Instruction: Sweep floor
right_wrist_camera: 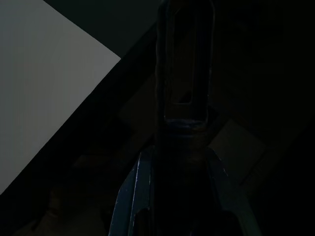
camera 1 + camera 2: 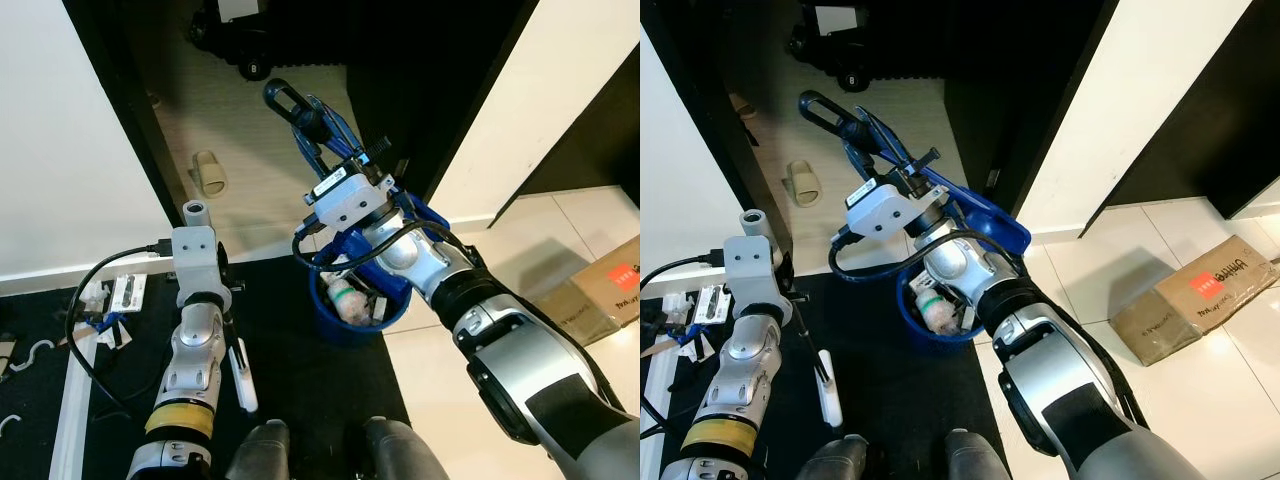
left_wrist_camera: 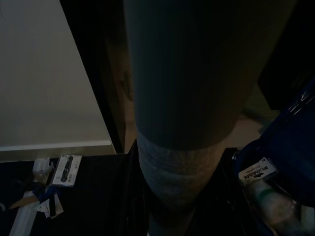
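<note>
— Blue plastic dustpan [image 2: 345, 215], is it loaded?
— Can't tell; the bin [image 2: 930, 335] on the dark mat holds scraps, so some sweeping looks done.
— Grippers?
— Right gripper [image 2: 325, 135] is clamped on the looped handle [image 2: 285, 100]. Left gripper [image 2: 240, 375] hangs low; I can't tell its fingers. Emptying looks under way or done.

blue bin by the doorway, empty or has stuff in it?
Has stuff in it. The blue bin holds a bottle-like item and other trash. How full it is, cannot tell: the right arm hides part of the opening.
</note>
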Available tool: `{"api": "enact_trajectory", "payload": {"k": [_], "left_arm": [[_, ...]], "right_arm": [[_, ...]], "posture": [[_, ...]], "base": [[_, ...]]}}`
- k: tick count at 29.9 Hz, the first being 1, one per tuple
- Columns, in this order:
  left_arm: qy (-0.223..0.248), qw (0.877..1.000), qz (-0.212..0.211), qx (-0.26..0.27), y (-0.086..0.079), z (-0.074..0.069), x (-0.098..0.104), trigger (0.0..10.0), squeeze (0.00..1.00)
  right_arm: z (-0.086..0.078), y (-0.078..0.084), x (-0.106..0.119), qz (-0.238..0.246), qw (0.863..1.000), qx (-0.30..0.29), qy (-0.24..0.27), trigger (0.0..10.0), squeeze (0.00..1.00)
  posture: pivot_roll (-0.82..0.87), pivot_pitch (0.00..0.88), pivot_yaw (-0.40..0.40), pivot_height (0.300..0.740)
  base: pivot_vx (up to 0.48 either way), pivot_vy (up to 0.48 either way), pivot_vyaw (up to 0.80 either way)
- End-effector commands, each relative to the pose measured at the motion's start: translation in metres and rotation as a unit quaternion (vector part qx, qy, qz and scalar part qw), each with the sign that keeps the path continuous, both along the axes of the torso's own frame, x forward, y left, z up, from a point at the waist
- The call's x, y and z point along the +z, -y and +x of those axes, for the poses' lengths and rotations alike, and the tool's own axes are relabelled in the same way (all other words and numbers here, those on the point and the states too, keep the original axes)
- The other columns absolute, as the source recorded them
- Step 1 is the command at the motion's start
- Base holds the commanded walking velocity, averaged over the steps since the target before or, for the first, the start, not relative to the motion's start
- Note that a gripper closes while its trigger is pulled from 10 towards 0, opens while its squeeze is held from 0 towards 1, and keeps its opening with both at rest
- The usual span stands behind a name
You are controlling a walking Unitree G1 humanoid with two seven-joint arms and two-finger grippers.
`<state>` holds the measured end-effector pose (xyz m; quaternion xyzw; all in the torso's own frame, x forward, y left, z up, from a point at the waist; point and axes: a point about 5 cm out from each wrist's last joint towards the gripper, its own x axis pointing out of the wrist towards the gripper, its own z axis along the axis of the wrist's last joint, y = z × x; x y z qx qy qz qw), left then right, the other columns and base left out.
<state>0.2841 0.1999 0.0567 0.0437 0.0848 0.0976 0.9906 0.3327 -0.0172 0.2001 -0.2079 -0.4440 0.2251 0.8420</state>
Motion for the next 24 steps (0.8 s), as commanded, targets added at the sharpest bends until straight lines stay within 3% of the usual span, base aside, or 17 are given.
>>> {"api": "enact_trajectory", "payload": {"k": [1,7,8,9,11,12,14,15,16,17,18,19,20,22,24], "left_arm": [[0.016,1.0,0.0,-0.007,0.003,0.005,0.005,10.0,0.0],[0.018,1.0,0.002,-0.006,0.003,0.006,0.007,10.0,0.0],[0.019,1.0,0.003,-0.005,0.002,0.006,0.007,10.0,0.0],[0.02,1.0,0.004,-0.004,0.0,0.007,0.008,10.0,0.0],[0.02,1.0,0.004,-0.004,0.0,0.007,0.008,10.0,0.0],[0.021,1.0,0.005,-0.003,-0.002,0.008,0.01,10.0,0.0],[0.021,1.0,0.005,-0.003,-0.002,0.008,0.01,10.0,0.0],[0.021,1.0,0.005,-0.007,-0.006,0.009,0.011,10.0,0.0],[0.021,1.0,0.005,-0.007,-0.006,0.009,0.011,10.0,0.0],[0.02,1.0,0.005,-0.007,-0.006,0.009,0.011,10.0,0.0],[0.02,1.0,0.005,-0.007,-0.006,0.009,0.011,10.0,0.0],[0.018,1.0,0.004,-0.002,-0.009,0.01,0.011,10.0,0.0],[0.018,1.0,0.004,-0.002,-0.009,0.01,0.011,10.0,0.0],[0.014,1.0,0.003,0.008,-0.012,0.011,0.012,10.0,0.0],[0.014,1.0,0.003,0.008,-0.012,0.011,0.012,10.0,0.0]], "right_arm": [[0.004,0.003,0.016,0.0,1.0,-0.004,0.031,10.0,0.0],[0.022,0.029,0.038,0.026,0.996,-0.076,0.046,10.0,0.0],[0.028,0.04,0.048,0.038,0.993,-0.102,0.052,10.0,0.0],[0.039,0.064,0.071,0.067,0.985,-0.149,0.061,10.0,0.0],[0.039,0.064,0.071,0.067,0.985,-0.149,0.061,10.0,0.0],[0.048,0.088,0.096,0.098,0.975,-0.188,0.065,10.0,0.0],[0.048,0.088,0.096,0.098,0.975,-0.188,0.065,10.0,0.0],[0.06,0.15,0.145,0.2,0.945,-0.256,0.018,10.0,0.0],[0.06,0.15,0.145,0.2,0.945,-0.256,0.018,10.0,0.0],[0.063,0.172,0.155,0.249,0.931,-0.265,-0.018,10.0,0.0],[0.063,0.172,0.155,0.249,0.931,-0.265,-0.018,10.0,0.0],[0.066,0.201,0.158,0.335,0.905,-0.25,-0.083,10.0,0.0],[0.066,0.201,0.158,0.335,0.905,-0.25,-0.083,10.0,0.0],[0.067,0.223,0.153,0.407,0.877,-0.213,-0.141,10.0,0.0],[0.067,0.223,0.153,0.407,0.877,-0.213,-0.141,10.0,0.0]], "posture": [[0.04,0.032,-0.112,0.74],[0.04,0.029,-0.108,0.74],[0.05,0.029,-0.105,0.74],[0.05,0.029,-0.101,0.74],[0.05,0.029,-0.101,0.74],[0.05,0.028,-0.094,0.74],[0.05,0.028,-0.094,0.74],[0.04,0.026,-0.088,0.74],[0.04,0.026,-0.088,0.74],[0.04,0.026,-0.087,0.74],[0.04,0.026,-0.087,0.74],[0.04,0.025,-0.086,0.74],[0.04,0.025,-0.086,0.74],[0.05,0.026,-0.085,0.74],[0.05,0.026,-0.085,0.74]], "base": [[0.0,0.0,0.0],[0.0,0.0,0.0],[0.0,0.0,0.0],[0.0,0.0,0.0],[0.0,0.0,0.0],[0.0,0.0,0.0],[0.0,0.0,0.0],[0.0,0.0,0.0],[0.0,0.0,0.0],[0.0,0.0,0.0],[0.0,0.0,0.0],[0.0,0.0,0.0],[0.0,0.0,0.0],[0.0,0.0,0.0],[0.0,0.0,0.0]]}}
